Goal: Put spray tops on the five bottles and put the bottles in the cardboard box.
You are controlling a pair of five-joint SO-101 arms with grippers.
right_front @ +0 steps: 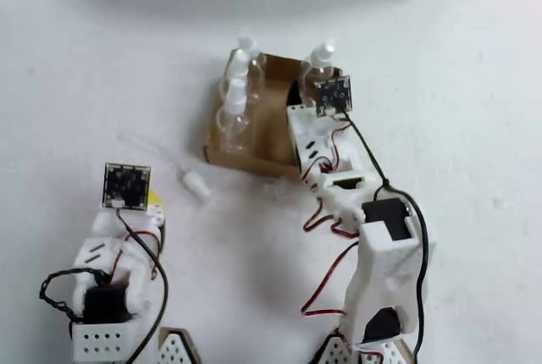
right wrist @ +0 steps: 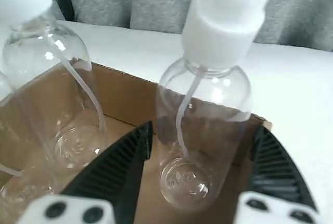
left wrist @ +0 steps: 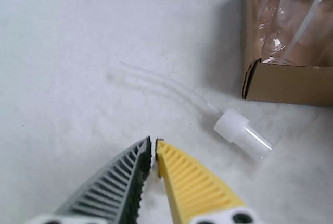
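The cardboard box (right_front: pixel 279 140) sits mid-table, and several clear bottles with spray tops (right_front: pixel 237 97) stand along its left side. In its far right corner stands another capped bottle (right_front: pixel 320 63) (right wrist: pixel 205 125). My right gripper (right_front: pixel 306 86) (right wrist: pixel 203 135) is open around that bottle, its black fingers (right wrist: pixel 122 164) flanking it with slim gaps. A loose spray top (right_front: pixel 195 183) (left wrist: pixel 242 131) with a long tube lies on the table in front of the box. Shut and holding nothing, my left gripper (right_front: pixel 152 201) (left wrist: pixel 154 144) rests a little short of the spray top.
The box's near corner (left wrist: pixel 281 83) stands just beyond the loose spray top. A white cloth (right_front: pixel 474 85) covers the table, with free room to the left and right of the box. A grey curtain (right wrist: pixel 135 0) hangs behind the table.
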